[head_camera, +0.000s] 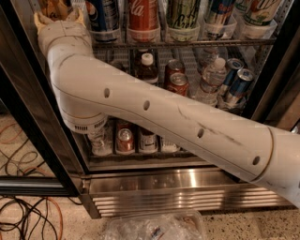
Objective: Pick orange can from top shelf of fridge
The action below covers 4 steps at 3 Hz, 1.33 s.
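Note:
The orange can (pixel 54 6) shows only as an orange-gold patch at the top left corner, on the top shelf (pixel 187 43) of the fridge (pixel 178 187). Most of it is cut off by the frame's top edge. My gripper (pixel 57 15) is at the end of the white arm, which reaches up from the lower right. The gripper sits right at the orange can, with its cream body around the can's lower part. A red cola can (pixel 143 16) stands two lanes to the right of it.
Other tall cans fill the top shelf lanes. The middle rack holds bottles (pixel 146 68) and short cans (pixel 178 83); the lower rack holds bottles and a can. The black door frame (pixel 33 131) is at left. Cables (pixel 23 211) and a plastic bin (pixel 154 227) lie on the floor.

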Motion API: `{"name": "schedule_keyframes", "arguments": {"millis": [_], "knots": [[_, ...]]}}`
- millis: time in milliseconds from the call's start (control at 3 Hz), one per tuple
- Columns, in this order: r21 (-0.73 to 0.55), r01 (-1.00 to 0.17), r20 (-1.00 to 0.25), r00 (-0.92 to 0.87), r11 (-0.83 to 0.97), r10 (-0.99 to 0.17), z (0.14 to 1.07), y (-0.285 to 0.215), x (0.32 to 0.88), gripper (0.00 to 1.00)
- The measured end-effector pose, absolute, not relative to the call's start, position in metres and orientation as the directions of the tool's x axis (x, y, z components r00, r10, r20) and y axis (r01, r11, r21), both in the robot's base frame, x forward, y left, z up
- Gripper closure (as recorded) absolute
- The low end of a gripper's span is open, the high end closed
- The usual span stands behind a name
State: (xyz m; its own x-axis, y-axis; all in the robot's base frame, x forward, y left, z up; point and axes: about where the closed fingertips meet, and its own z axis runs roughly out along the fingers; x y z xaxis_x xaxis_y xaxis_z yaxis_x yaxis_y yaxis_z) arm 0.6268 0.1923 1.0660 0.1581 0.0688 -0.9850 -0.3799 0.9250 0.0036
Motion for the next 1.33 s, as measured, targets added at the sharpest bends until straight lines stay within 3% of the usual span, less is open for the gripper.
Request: {"name": "schedule_keyframes", "arguments": {"millis": [1000,1333], "knots": [[0.017,-0.416,-0.982,0.166,0.909,0.094,1.066,0.185,0.627,1.0],[0.029,-0.432,-0.972,0.197,0.901,0.125,1.08,0.154,0.636,1.0]]}}
